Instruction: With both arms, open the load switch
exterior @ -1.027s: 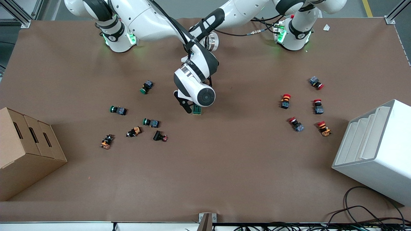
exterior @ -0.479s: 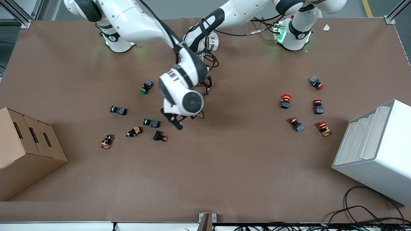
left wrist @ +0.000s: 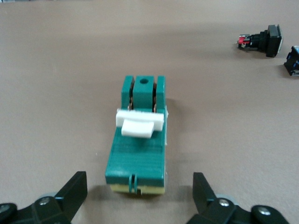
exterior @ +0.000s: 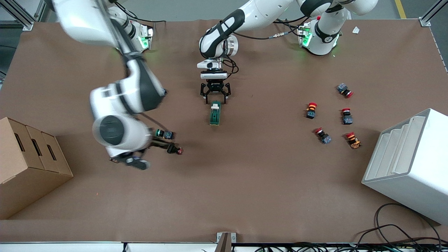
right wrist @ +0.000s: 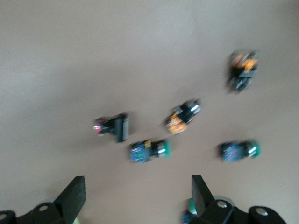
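Observation:
The load switch (exterior: 215,113) is a dark-green block lying flat mid-table, with its white lever (exterior: 215,105) at the end toward the robots' bases. In the left wrist view, the load switch (left wrist: 138,154) shows the lever (left wrist: 140,123) across its top. My left gripper (exterior: 215,97) (left wrist: 140,184) is open at that end, one finger on each side, gripping nothing. My right gripper (exterior: 135,162) (right wrist: 138,196) is open and empty over a cluster of push buttons (right wrist: 148,150) toward the right arm's end, well away from the switch.
Green, orange and red push buttons (exterior: 164,133) lie under the right arm. Several red-capped push buttons (exterior: 310,110) lie toward the left arm's end. A cardboard box (exterior: 28,157) and a white stepped rack (exterior: 409,161) stand at the table's two ends. Cables (exterior: 402,227) trail at the front edge.
The right arm has swung off the load switch toward its own end of the table, over the push buttons. The switch now shows uncovered. The left gripper has stayed in place.

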Robot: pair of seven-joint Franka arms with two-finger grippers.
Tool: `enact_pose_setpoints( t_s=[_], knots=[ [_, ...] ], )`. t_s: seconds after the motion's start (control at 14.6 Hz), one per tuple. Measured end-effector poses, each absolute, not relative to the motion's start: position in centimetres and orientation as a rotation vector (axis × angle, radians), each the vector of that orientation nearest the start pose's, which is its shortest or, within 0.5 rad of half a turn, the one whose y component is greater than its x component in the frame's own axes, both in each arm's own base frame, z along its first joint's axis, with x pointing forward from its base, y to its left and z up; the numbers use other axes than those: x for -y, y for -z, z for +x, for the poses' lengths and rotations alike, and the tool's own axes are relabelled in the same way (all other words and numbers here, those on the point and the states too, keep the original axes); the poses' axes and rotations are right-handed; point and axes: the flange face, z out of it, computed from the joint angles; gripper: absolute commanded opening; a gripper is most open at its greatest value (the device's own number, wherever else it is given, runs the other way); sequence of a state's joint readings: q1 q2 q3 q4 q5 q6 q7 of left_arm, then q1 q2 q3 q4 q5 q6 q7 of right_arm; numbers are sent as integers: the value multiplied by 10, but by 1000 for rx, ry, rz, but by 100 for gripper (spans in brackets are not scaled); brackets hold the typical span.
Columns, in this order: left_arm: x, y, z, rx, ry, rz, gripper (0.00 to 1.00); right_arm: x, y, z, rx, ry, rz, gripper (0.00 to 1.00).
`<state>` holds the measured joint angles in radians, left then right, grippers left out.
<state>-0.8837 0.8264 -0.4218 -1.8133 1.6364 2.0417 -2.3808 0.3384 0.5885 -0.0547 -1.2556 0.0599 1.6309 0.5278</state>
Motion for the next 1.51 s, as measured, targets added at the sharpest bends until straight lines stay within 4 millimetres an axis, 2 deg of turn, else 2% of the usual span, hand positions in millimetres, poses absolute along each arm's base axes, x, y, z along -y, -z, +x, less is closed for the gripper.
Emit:
enact_pose_setpoints(
  t_s=[0.07, 0.21, 0.34, 0.41, 0.55, 0.68, 0.82, 0.96, 1.1, 1.3, 1.51],
  knots=[
    [583, -108, 228, -36, 1336, -2769, 99, -176, -414, 673, -298, -331, -3150, 100],
    [598, -135, 244, -7, 1251, -2761, 99, -108, -437, 679, -156, -323, -3128, 100],
    [613, -174, 264, 10, 1185, -2767, 99, -58, -454, 680, -77, -304, -3110, 100],
    [617, -197, 276, 14, 1144, -2771, 99, -39, -461, 679, -62, -292, -3104, 100],
    [616, -245, 304, 26, 1048, -2789, 99, -14, -471, 675, -70, -298, -3096, 100],
    [608, -298, 337, 9, 945, -2817, 100, -4, -475, 670, -90, -332, -3091, 100],
    [590, -355, 373, -49, 817, -2859, 100, 3, -478, 668, -105, -339, -3091, 100],
    [558, -411, 413, -93, 724, -2902, 100, 18, -483, 668, -141, -326, -3089, 100],
    [513, -461, 453, -107, 646, -2952, 100, 33, -487, 667, -173, -316, -3084, 100],
    [430, -521, 510, -137, 528, -2998, 100, 26, -494, 665, -161, -318, -3062, 100],
    [341, -565, 555, -144, 384, -3035, 100, 20, -520, 653, -142, -302, -3063, 100]
  ],
)
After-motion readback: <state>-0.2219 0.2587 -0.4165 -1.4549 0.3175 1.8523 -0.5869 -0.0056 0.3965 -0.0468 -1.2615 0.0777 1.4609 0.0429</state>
